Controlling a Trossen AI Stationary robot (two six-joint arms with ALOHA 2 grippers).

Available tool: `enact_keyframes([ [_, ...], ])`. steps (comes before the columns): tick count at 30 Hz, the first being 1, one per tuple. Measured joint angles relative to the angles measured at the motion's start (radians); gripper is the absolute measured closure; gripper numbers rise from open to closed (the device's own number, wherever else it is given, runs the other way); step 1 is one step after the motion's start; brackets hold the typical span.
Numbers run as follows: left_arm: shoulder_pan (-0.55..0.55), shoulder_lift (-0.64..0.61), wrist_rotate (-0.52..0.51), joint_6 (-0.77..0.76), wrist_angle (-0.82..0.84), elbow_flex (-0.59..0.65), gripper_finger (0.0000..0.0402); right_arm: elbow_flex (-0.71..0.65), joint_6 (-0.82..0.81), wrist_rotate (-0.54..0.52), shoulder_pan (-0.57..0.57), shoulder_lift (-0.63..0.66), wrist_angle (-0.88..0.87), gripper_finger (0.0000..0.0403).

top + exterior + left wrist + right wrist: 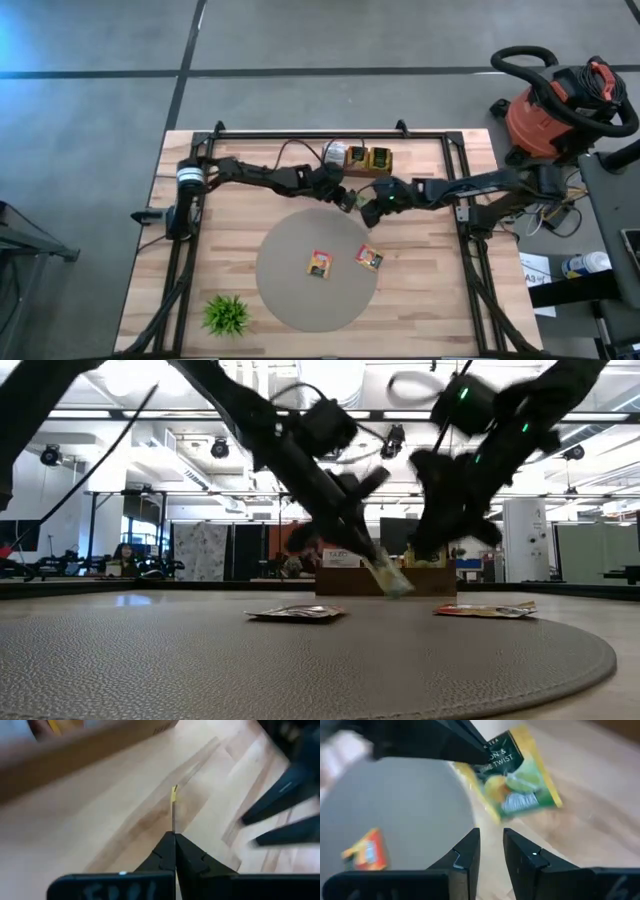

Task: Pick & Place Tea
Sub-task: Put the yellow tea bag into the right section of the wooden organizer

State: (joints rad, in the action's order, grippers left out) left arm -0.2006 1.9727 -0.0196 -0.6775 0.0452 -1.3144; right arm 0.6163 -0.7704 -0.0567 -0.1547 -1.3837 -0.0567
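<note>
Left claw (174,837) clamped on yellow-green tea sachet (517,775), seemingly just off the mat; right claw (491,840) slightly apart beside it.

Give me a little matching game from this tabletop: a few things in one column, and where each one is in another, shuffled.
Things:
1. green tea sachet
2. orange tea sachet
3. small green plant
4. cardboard tea box

Places:
A. at the table's near left corner, off the mat
B. at the table's far edge, between the two arms
C. pinched in the left gripper, above the bare wood
D. lying flat on the round grey mat

Pairs: 1-C, 2-D, 3-A, 4-B
</note>
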Motion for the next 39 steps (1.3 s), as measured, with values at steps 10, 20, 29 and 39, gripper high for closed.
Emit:
enact_keyframes([
  [10, 0.092, -0.249, -0.027, 0.467, 0.173, 0.007, 0.0401, 0.019, 0.326, 0.014, 0.021, 0.402, -0.112, 0.0319],
  [20, 0.188, -0.367, -0.113, 0.545, 0.359, 0.008, 0.0401, 0.255, 0.494, 0.001, 0.078, 0.317, -0.297, 0.0299],
  [29, 0.263, -0.384, -0.18, 0.58, 0.461, 0.008, 0.0401, 0.555, 0.588, -0.057, 0.162, 0.076, -0.564, 0.0275],
  [39, 0.307, -0.44, -0.229, 0.638, 0.476, 0.01, 0.0401, 0.733, 0.62, -0.168, 0.241, -0.11, -0.6, 0.0273],
])
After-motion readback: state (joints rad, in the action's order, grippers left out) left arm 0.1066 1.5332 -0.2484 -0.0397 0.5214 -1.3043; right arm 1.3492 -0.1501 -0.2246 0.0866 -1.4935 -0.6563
